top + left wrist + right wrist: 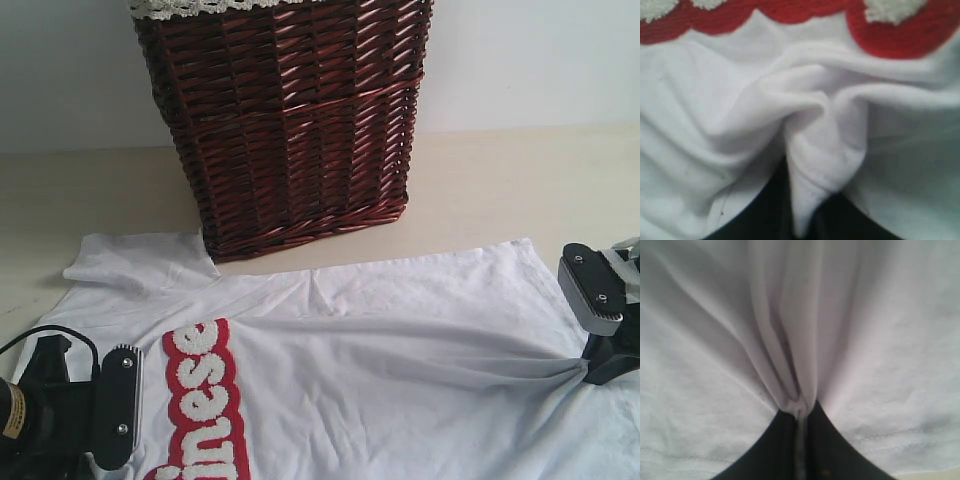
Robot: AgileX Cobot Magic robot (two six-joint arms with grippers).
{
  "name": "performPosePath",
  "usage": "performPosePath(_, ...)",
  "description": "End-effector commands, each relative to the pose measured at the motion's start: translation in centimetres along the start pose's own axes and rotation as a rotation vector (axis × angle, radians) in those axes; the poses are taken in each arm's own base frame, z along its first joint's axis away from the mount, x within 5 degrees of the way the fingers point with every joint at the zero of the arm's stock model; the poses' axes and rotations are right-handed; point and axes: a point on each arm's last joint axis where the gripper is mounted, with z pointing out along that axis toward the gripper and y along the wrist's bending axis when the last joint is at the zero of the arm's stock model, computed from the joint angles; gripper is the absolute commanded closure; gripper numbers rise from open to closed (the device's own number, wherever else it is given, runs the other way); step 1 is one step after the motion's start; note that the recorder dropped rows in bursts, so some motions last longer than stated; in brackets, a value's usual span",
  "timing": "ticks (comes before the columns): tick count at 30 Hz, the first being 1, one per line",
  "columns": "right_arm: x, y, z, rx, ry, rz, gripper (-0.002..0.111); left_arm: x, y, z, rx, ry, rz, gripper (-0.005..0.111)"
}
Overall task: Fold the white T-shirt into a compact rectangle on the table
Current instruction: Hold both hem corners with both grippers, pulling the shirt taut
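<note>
Wrist views alone show left claw point(802, 220) and right claw point(800, 440) clamped on white T-shirt point(400, 340) folds.

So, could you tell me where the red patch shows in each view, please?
Exterior: red patch, bottom edge, left of middle.
Left wrist: along the top edge.
Right wrist: not in it.
Shared landmark: the T-shirt, its cloth pinched in both wrist views.

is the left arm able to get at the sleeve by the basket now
Likely not yet: the left gripper is shut on a pinch of the white T-shirt. Nothing lies between it and the sleeve, so after letting go the way looks free.
</note>
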Motion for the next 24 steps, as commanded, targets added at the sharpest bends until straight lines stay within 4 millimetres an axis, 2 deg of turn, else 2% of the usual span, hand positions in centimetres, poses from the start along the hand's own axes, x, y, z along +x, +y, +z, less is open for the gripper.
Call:
performPosePath(1, 0.23, 0.27, 0.06, -0.009, 0.014, -0.008, 0.108, 0.70, -0.84, 0.52, 0.068, 0.060, -0.038, 0.107)
performPosePath(24, -0.17, 0.09, -0.62, 0.037, -0.010, 0.048, 0.108, 0.49, -0.66, 0.54, 0.049, 0.037, -0.033, 0.107)
